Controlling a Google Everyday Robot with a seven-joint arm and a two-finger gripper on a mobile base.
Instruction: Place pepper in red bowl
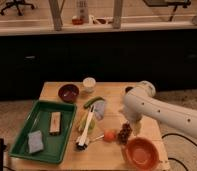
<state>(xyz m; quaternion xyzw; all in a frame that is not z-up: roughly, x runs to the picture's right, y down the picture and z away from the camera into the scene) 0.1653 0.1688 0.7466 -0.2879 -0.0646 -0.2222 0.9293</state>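
You had the pepper (92, 102) lying untouched a little toward the far edge of the wooden surface (112, 92), its slim dark-green body just beside a bluish-grey item (99, 108). The gripper (133, 127) hung low near the right edge, well apart from the pepper and close to a dark clustered thing (124, 133) that may have been grapes. Its state, wide or narrow, could not be told, since the white arm covered it. The step in hand was likely the reach. You would have done well to lift clear first, cross toward the far edge, and come down across the pepper's narrow width. The orange fruit (110, 135), the white-handled brush (86, 129) and a pale yellow-green item (84, 121) crowded the middle. The red bowl (141, 153) waited at the near right corner. A darker maroon bowl (68, 93) by the far left corner, a white cup (89, 84) and the green tray (23, 131) stood aside.
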